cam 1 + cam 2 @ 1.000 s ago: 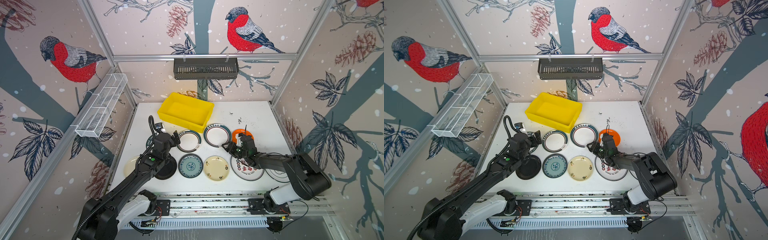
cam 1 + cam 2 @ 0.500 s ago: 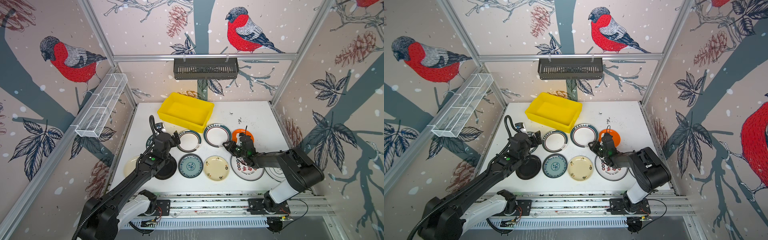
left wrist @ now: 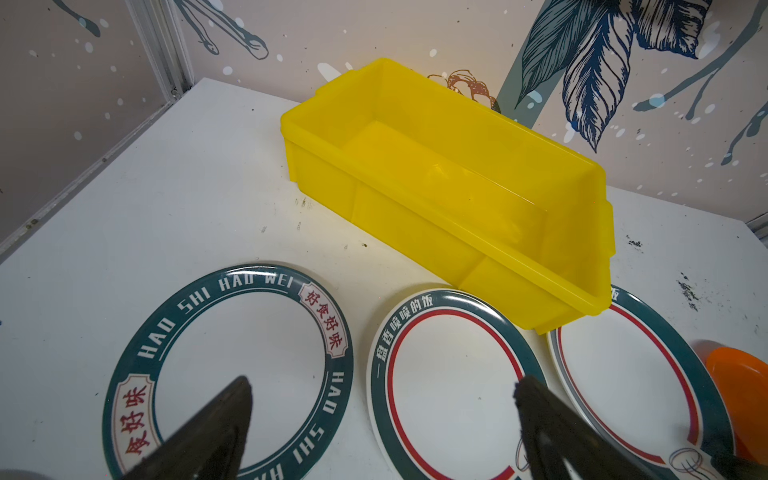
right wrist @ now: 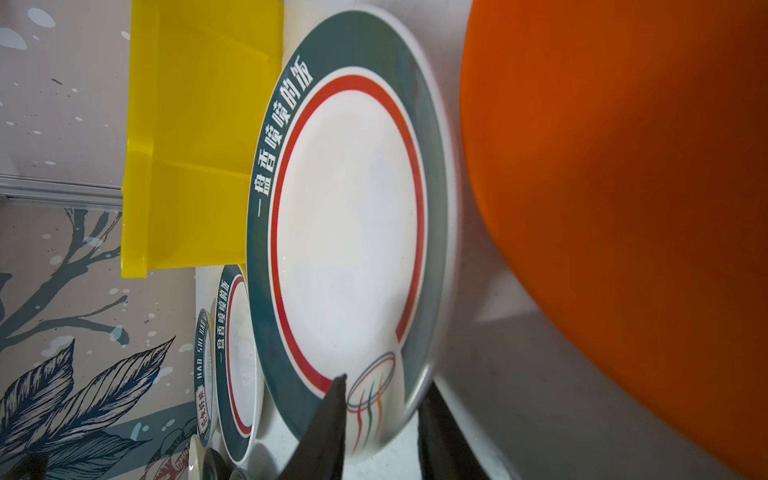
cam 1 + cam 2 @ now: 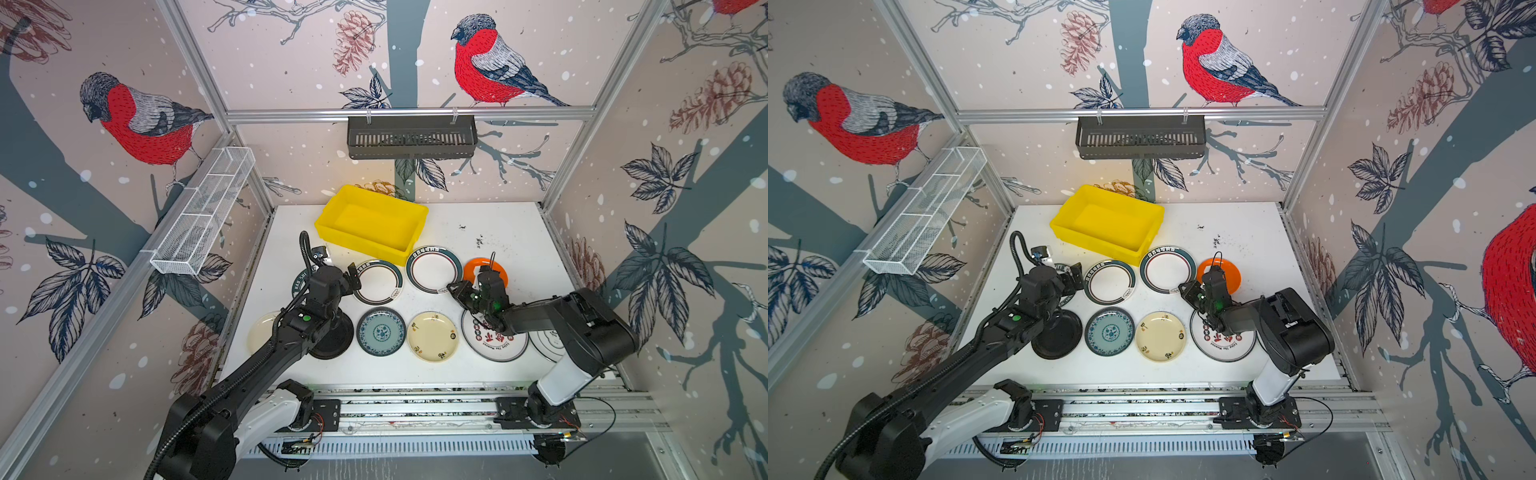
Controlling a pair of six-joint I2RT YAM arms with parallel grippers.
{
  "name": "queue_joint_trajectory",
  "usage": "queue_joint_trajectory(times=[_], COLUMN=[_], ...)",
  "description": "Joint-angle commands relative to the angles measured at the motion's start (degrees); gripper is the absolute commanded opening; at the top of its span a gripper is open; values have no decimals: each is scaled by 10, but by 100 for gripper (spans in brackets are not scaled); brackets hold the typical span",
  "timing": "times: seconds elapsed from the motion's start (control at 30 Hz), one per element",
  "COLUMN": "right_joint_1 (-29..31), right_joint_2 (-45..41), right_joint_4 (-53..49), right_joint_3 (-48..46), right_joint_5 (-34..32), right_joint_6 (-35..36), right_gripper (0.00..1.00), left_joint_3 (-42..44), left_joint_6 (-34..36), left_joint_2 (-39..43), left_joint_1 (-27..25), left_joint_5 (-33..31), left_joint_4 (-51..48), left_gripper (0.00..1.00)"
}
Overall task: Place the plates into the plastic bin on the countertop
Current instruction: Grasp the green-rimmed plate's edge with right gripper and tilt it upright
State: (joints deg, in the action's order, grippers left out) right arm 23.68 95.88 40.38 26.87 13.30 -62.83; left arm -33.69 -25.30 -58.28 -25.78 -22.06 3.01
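Observation:
The empty yellow plastic bin [image 5: 361, 245] [image 3: 415, 224] stands at the back of the white countertop [image 5: 507, 232]. Several plates lie in front of it. Three have dark lettered rims [image 5: 378, 282] [image 5: 434, 270] [image 3: 228, 374]. Others are orange [image 5: 473, 266], black [image 5: 336, 345], blue-patterned [image 5: 381, 331], cream floral [image 5: 433, 336] and white with red characters [image 5: 494, 345]. My right gripper [image 5: 452, 288] [image 4: 382, 415] pinches the near rim of the rightmost lettered plate [image 4: 353, 232], one finger on its face, one behind. My left gripper [image 5: 353, 276] [image 3: 384, 386] hovers open above the other two lettered plates.
A dark slotted basket [image 5: 411, 137] hangs on the back wall. A white wire tray [image 5: 203, 216] is fixed to the left wall. Patterned walls close in three sides. A cream plate [image 5: 262, 332] and a white plate [image 5: 544, 345] lie partly under the arms.
My right gripper's jaws have narrowed onto the lettered plate's rim, and the right arm's elbow has shifted slightly. The left arm has stayed still and open.

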Motion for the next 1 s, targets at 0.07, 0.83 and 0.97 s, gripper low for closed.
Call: queue_joint_trajectory(times=[0.07, 0.83, 0.97], right_joint_1=[0, -5, -5], right_joint_2=[10, -94, -161], right_joint_4=[14, -71, -128], right_joint_3=[-5, -5, 2], right_joint_5=[-13, -71, -128], right_joint_6=[-12, -2, 22], right_gripper=[23, 1, 1], left_joint_3=[-3, -6, -3], left_joint_6=[-10, -18, -16], left_joint_2=[-5, -8, -13], left_joint_1=[0, 0, 0], left_joint_5=[5, 18, 30], left_joint_4=[-3, -3, 16], left_gripper=[98, 98, 98])
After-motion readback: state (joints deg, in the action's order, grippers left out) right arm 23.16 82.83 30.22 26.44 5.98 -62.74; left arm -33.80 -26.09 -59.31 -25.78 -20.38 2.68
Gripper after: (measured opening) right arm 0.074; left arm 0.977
